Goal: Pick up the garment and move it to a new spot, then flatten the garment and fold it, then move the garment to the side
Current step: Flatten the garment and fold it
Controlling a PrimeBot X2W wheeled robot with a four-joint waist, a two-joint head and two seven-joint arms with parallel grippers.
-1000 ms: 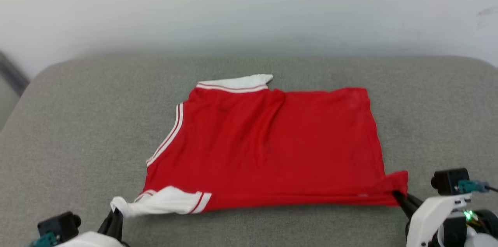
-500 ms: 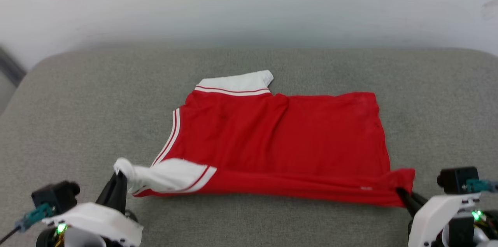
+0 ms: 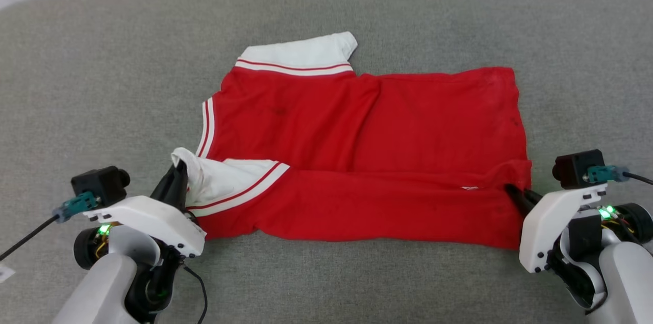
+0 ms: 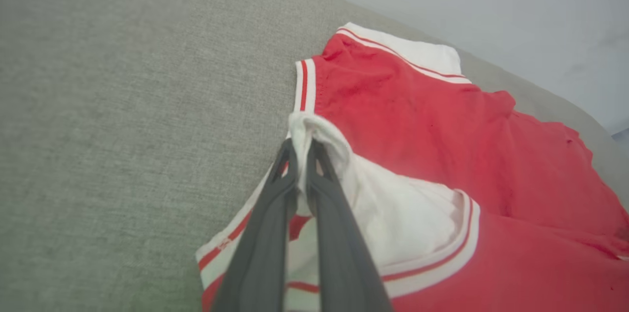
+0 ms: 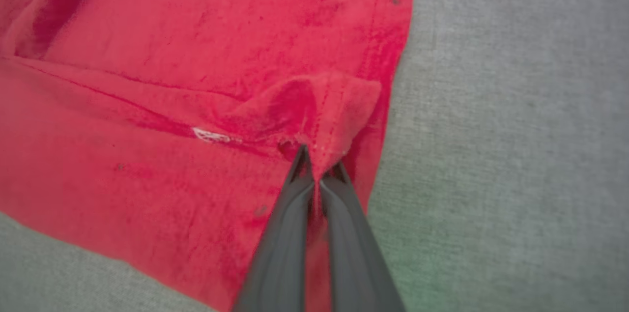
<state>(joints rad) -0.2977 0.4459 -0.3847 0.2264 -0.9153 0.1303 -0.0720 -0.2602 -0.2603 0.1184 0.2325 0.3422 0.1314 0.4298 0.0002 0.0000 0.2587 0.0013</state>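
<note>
The red garment is lying spread out in the middle of the head view, on a grey cushion. Its lower part is folding up over the rest, so a long crease is running across from left to right. A white piece with red stripes is sticking out at the top of the garment. At the lower left of the head view, the left gripper is pinching a white corner with striped trim, and its 2 dark fingers are pressing tight on the cloth. In the left wrist view, that white cloth is bunching up around the fingertips in the middle of the frame. At the lower right of the head view, the right gripper is pinching the red corner of the garment. In the right wrist view, its 2 fingers are squeezing a little peak of red cloth in the middle of the frame. A small white tag is sitting on the crease, just left of that peak.
</note>
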